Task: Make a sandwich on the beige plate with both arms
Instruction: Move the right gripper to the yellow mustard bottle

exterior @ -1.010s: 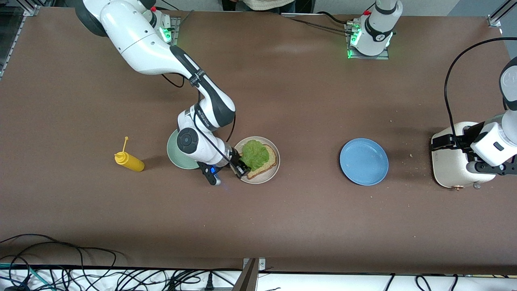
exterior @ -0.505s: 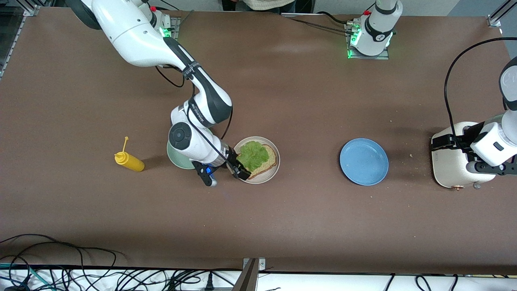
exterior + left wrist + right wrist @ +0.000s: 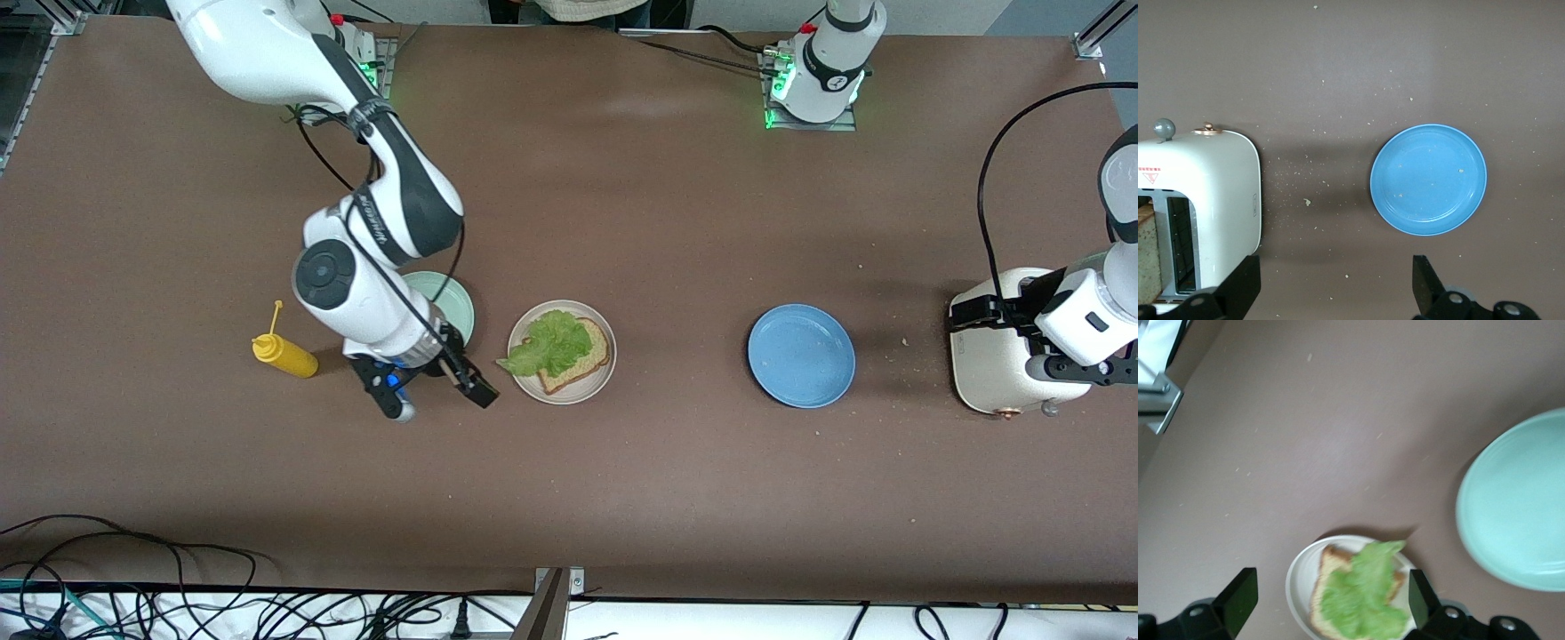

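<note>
My right black two-finger claw (image 3: 469, 384): fingers apart, empty, beside round beige plate (image 3: 596, 386) with tan bread slice (image 3: 589, 356) and green lettuce leaf (image 3: 549, 348). Left claw (image 3: 1338, 293): fingers apart, empty, over white toaster (image 3: 982, 363). Second slice sits in toaster, so left arm nearer.

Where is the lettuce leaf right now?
The lettuce leaf lies on a bread slice on the beige plate, between the mint-green plate and the blue plate.

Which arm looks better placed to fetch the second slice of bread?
Probably the left. Its open tool hangs by the toaster, where a bread slice shows in a slot. The right tool, open, is beside the beige plate.
</note>
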